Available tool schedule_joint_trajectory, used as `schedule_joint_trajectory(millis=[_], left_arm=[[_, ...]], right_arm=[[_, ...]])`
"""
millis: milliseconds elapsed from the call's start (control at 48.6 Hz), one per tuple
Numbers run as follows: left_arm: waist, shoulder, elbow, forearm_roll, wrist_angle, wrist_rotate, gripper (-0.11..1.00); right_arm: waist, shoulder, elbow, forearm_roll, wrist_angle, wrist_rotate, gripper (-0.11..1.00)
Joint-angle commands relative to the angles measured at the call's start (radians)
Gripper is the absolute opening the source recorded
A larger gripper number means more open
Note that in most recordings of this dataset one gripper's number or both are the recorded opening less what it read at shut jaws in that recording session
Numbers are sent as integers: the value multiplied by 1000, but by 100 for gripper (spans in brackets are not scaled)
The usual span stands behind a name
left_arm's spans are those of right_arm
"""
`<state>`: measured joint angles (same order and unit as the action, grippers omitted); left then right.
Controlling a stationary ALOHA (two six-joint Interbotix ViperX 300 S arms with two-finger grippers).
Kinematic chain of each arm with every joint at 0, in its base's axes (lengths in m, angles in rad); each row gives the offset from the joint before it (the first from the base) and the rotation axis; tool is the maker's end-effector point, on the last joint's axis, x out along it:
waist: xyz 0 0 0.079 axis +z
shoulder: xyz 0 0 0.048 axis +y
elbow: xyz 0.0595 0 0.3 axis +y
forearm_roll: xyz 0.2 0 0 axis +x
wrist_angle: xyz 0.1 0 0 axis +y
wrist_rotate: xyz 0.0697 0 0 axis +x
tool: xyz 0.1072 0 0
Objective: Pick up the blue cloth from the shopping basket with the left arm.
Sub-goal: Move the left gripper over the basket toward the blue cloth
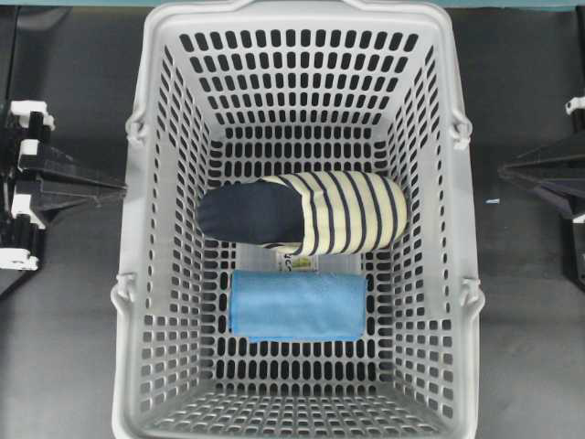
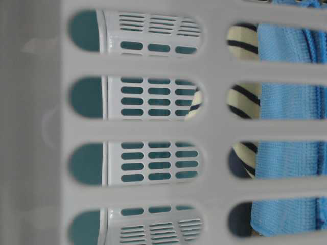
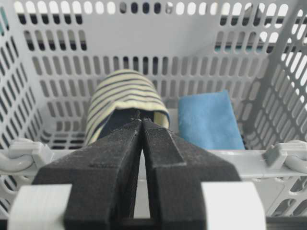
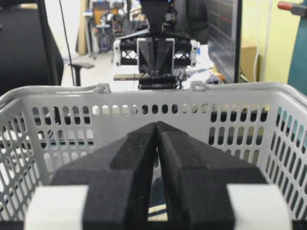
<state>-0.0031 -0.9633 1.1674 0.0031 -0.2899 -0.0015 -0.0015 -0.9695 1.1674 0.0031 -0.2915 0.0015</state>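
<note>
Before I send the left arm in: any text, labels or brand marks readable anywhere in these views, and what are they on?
No text can be read in any view.
White label on the floor of the shopping basket, between the striped slipper and the blue cloth: some small print with a green mark, too small and half hidden.
Monitor in the right wrist view: faint lines, too blurred to read.

Shopping basket (image 1: 155,229): smooth, light-grey moulded plastic with a faint sheen. Blue cloth (image 1: 297,305): soft matt fabric of fine nap; slipper (image 1: 306,212): striped knitted textile. Left end effector (image 3: 142,125): matt black, finely ribbed plastic; bench (image 1: 64,338): dark and matt.
</note>
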Motion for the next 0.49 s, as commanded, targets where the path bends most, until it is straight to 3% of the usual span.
schedule_joint_trajectory(millis=[0,82,268,473], left_arm=[[0,3,-60,43,37,-12,6],[-3,6,-121,43,123,-17,0],[-28,67,-311,43,382,-17,0],[-78,202,-477,43,574,-11,0]], right_arm=[[5,8,-8,2,-5,5,1],[5,5,-11,12,14,6,2],[5,3,-38,17,72,8,0],[5,0,-55,18,107,6,1]])
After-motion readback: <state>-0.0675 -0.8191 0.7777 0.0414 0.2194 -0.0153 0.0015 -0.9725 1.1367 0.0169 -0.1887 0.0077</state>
